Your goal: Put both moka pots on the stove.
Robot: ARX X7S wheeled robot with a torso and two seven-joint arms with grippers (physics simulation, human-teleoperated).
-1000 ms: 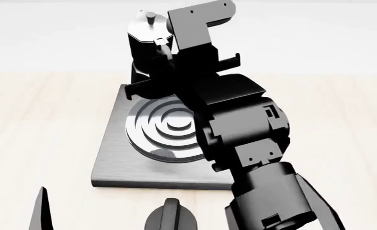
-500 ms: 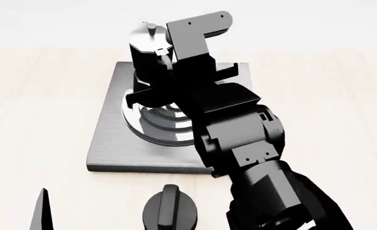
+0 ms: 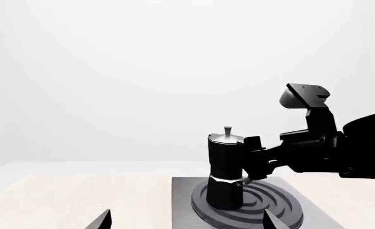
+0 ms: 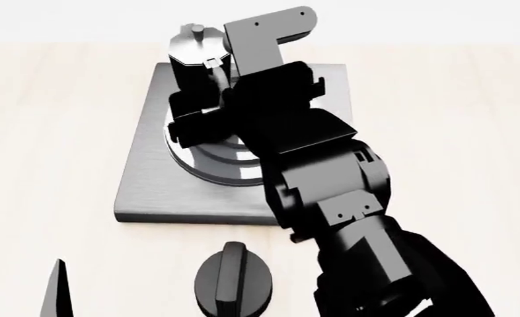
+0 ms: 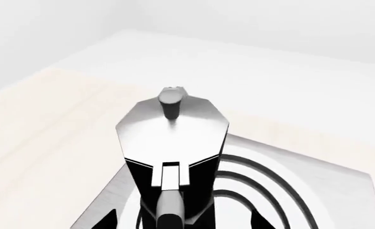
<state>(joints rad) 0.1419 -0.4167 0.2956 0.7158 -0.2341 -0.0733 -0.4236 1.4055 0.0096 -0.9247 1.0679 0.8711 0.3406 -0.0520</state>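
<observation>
Item: moka pot (image 3: 227, 174), one of two; the second is not showing in any view.
Location: standing upright on the ring burner (image 4: 209, 158) of the stove (image 4: 149, 178), toward the burner's 10 o'clock edge in the head view. The left wrist view is showing its base on the outer rings, seemingly touching; contact cannot be confirmed.

Item: right gripper (image 4: 209, 109). Reaching over the stove from 5 o'clock, with its fingers bracketing the pot at the handle side. The right wrist view is looking straight down the handle (image 5: 169, 210) onto the silvery lid (image 5: 172, 131). Judged to be clasping the pot by its handle; the contact itself is hidden by the arm.

Item: left gripper (image 3: 184, 222). Idling low, only two dark fingertips showing, spread apart, carrying nothing.

Item: black round knob (image 4: 235, 281), at 6 o'clock of the stove, apart from it.

Step in hand: placing the first pot.
Next move: releasing the handle, lifting clear without tipping the pot, then seeking the second pot.
</observation>
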